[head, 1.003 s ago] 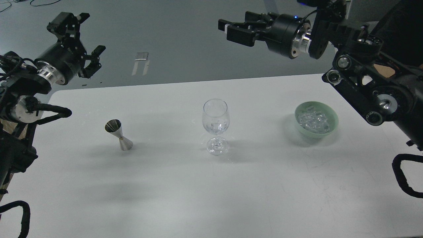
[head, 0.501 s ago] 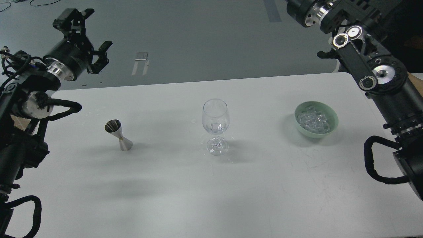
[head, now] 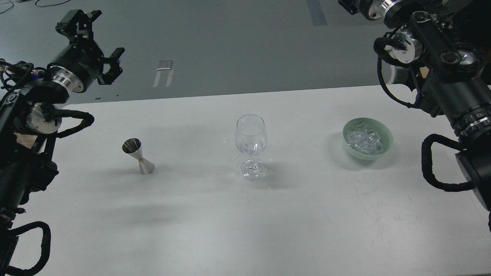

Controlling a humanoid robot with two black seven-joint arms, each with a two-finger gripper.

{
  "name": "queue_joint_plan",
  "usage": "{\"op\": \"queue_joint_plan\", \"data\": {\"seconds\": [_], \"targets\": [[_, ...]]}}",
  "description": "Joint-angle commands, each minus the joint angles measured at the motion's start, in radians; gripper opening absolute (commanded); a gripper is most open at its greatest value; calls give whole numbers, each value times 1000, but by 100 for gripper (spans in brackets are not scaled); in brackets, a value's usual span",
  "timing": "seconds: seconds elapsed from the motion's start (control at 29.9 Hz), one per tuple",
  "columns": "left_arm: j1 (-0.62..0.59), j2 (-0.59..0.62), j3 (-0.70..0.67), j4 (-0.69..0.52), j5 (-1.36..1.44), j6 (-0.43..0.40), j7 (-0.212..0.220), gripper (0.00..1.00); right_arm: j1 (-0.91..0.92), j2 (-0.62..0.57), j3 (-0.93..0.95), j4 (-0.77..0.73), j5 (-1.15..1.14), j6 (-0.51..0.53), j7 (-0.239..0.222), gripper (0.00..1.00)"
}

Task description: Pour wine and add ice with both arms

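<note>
left gripper [head: 94, 42] spread, empty, raised past the table's far-left corner, barely shifted | right gripper now out of view above, state untellable, having swung up from over the table | ice [head: 366, 141] in green bowl [head: 386, 132], some in wine glass [head: 250, 145] | jigger [head: 138, 156] untouched | arms retreating, task likely finishing

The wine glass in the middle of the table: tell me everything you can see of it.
The wine glass is clear, colourless and stemmed, with a rounded bowl, a short stem and a round foot. It stands upright on the white table, about midway between the metal jigger and the green bowl, apart from both. At the bottom of its bowl lies some ice, glassy and hard to count; whether liquid is there too cannot be told. Nothing but the table touches it, and no gripper is near.
</note>
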Motion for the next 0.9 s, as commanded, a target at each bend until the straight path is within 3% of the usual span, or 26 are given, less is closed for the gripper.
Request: {"op": "queue_joint_plan", "data": {"seconds": [0.0, 0.2, 0.3, 0.37, 0.47, 0.53, 0.7, 0.87], "targets": [[-1, -30, -4, 3, -16, 9, -23, 98, -10, 12, -2, -17, 156, -8, -4, 100], [-5, -64, -6, 3, -48, 86, -72, 98, -21, 52, -1, -23, 201, -15, -5, 100], [-4, -68, -6, 3, -80, 121, -125, 98, -24, 70, 2, -23, 204, -16, -5, 100], [7, -87, 3, -7, -108, 120, -206, 98, -41, 85, 10, -20, 207, -22, -1, 100], [19, -82, 5, -14, -111, 117, -257, 98, -47, 91, 10, -17, 207, -48, 4, 100], [27, -71, 5, -14, -113, 109, -261, 98, -52, 91, 11, -16, 207, -48, 6, 100], [21, -56, 46, 25, -113, -17, -256, 98, -64, 91, 14, -13, 209, -41, 9, 100], [-8, -73, 85, 101, -116, -21, -254, 98, -63, 91, 16, -17, 210, -38, 22, 100]]}}
